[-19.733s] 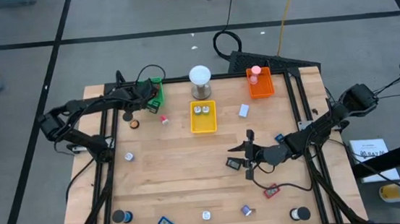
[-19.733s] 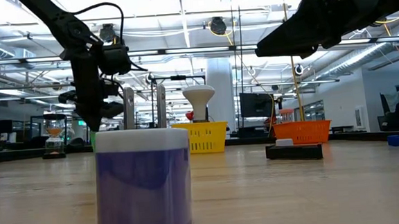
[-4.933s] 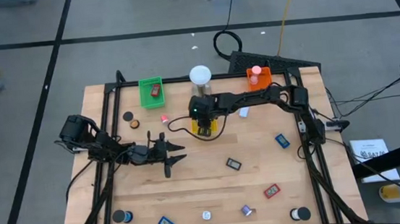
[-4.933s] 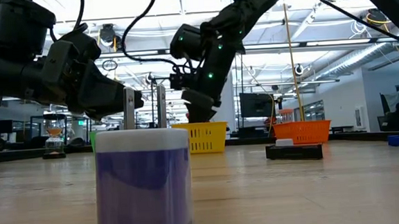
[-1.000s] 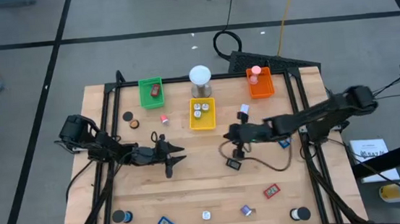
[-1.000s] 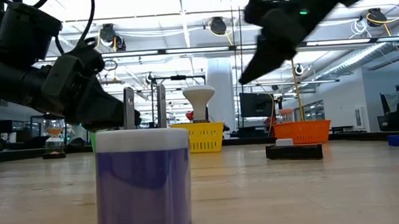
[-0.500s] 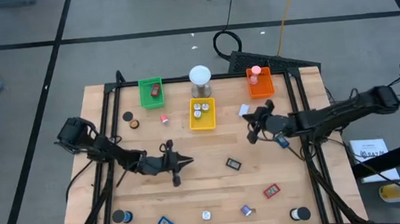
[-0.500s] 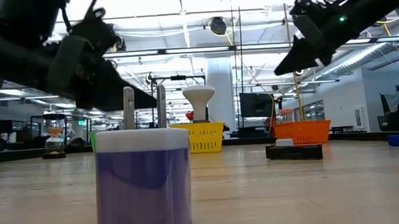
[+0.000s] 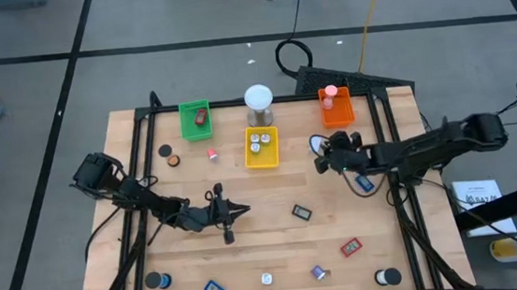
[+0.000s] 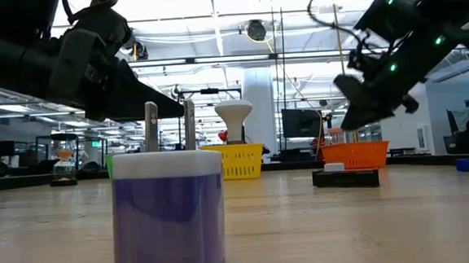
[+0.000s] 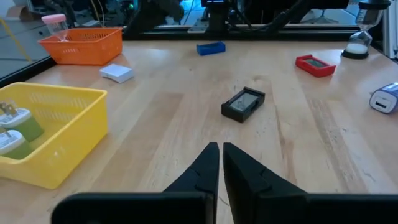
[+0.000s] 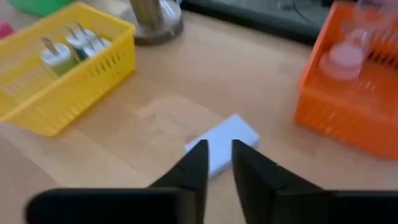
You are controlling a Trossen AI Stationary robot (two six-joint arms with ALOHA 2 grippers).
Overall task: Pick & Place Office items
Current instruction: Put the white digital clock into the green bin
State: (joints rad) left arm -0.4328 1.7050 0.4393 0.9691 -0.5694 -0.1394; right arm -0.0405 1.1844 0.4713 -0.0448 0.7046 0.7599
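My right gripper (image 9: 320,158) (image 12: 216,152) hovers just over a pale blue-white block (image 9: 315,143) (image 12: 224,144) lying flat on the table between the yellow tray (image 9: 263,163) and the orange tray (image 9: 337,115). Its fingers are slightly open, pointing slantwise down at the block. My left gripper (image 9: 234,211) (image 11: 220,152) is shut and empty left of the table's middle, above the wood. A dark rectangular piece (image 9: 302,212) (image 11: 243,103) lies beyond it. A blue piece (image 9: 364,183) and a red piece (image 9: 350,248) lie flat farther right.
The green tray (image 9: 195,119) holds a red-brown piece, and the yellow tray holds plugs (image 12: 65,50). A white-domed cylinder (image 9: 259,105) stands at the far edge. Rolls (image 9: 387,276) (image 9: 161,281) and small bits (image 9: 266,279) line the near edge, among them a purple one (image 10: 168,213).
My right gripper has gone from above the dark piece at the table's middle toward the far edge and a little right, sinking and rolling its wrist, and now stands over the pale block. My left gripper has moved far toward the table's near edge and a little right.
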